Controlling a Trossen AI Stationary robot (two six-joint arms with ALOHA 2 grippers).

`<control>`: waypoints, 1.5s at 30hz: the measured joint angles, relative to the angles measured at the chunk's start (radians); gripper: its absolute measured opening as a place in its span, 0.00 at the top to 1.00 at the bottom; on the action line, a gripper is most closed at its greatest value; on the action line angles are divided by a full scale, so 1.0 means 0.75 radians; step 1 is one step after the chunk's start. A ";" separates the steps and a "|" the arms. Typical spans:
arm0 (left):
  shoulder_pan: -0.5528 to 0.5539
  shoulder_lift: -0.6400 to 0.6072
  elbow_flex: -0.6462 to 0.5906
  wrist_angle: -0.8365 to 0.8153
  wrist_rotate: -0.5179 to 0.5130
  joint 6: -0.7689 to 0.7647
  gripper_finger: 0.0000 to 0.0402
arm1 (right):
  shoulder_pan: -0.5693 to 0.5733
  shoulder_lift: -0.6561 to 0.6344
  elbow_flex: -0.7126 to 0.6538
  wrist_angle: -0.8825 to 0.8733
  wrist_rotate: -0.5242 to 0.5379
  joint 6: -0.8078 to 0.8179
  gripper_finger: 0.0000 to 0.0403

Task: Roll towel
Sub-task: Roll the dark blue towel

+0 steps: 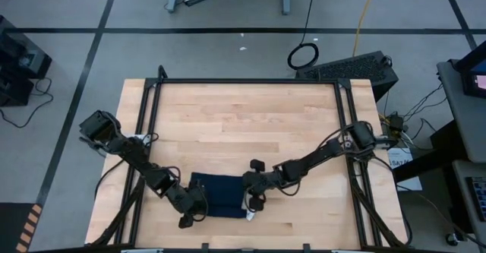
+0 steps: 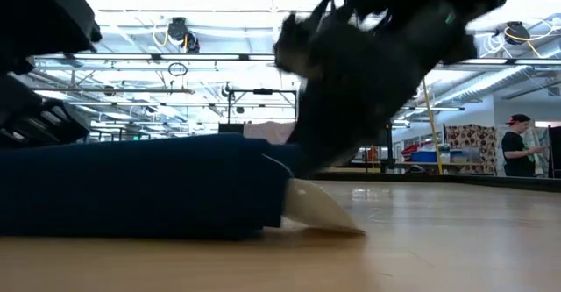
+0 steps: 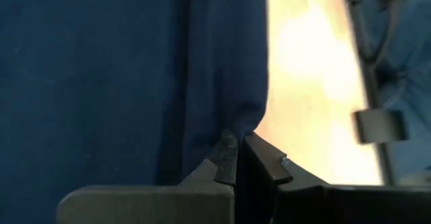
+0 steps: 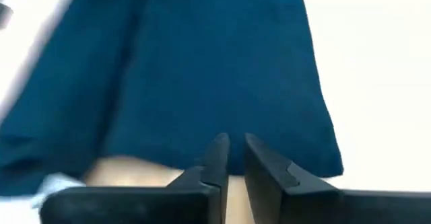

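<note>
The dark navy towel (image 1: 220,196) lies near the table's front edge as a thick bundle of several layers (image 2: 140,187). Its white tag (image 2: 320,209) sticks out at its right end and rests on the wood. My left gripper (image 1: 194,207) is at the towel's left end, shut on its edge (image 3: 239,153). My right gripper (image 1: 252,194) is at the towel's right end, its fingers nearly together over the cloth's edge (image 4: 234,146). My left gripper pinches the towel's left end at a puckered edge (image 3: 248,124) between its two fingertips, coming low from the table's left. One layer or several, I cannot tell. The towel rests on the table. My right gripper has its fingertips over the towel's right-end edge (image 4: 232,135) without pinching it, slanting down from the table's right. The cloth lies on the wood, with the tag (image 4: 57,183) beside the fingertips.
Bare wood (image 1: 243,124) stretches behind the towel to the far edge. The black frame rails (image 1: 144,131) run along both sides of the table. A person (image 2: 519,143) stands far off in the room beyond the table.
</note>
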 joint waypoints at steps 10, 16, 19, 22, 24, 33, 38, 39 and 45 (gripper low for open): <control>0.112 -0.006 0.000 0.014 0.127 0.014 0.97 | 0.226 -0.072 0.004 0.075 0.116 -0.259 0.78; 0.149 -0.049 0.000 0.030 0.172 -0.008 0.97 | 0.378 0.045 0.003 0.320 0.507 -0.402 0.61; 0.163 -0.067 0.001 0.023 0.179 -0.007 0.97 | 0.397 0.106 0.005 0.433 0.593 -0.431 0.49; 0.175 -0.069 0.001 0.004 0.193 -0.014 0.97 | 0.373 0.169 0.003 0.511 0.571 -0.400 0.40; 0.178 -0.069 0.001 -0.024 0.193 -0.037 0.97 | 0.352 0.199 0.004 0.571 0.569 -0.381 0.36; 0.179 -0.068 0.000 -0.050 0.189 -0.044 0.97 | 0.261 0.250 0.004 0.585 0.405 -0.237 0.51; 0.178 -0.068 0.000 -0.056 0.152 -0.034 0.96 | 0.229 0.250 0.004 0.577 0.355 -0.120 0.78; 0.176 -0.068 0.000 -0.056 0.144 -0.041 0.96 | 0.220 0.250 0.004 0.570 0.321 -0.093 0.83; 0.145 -0.070 0.000 -0.044 0.143 -0.046 0.83 | 0.185 0.248 0.006 0.568 0.174 0.071 0.94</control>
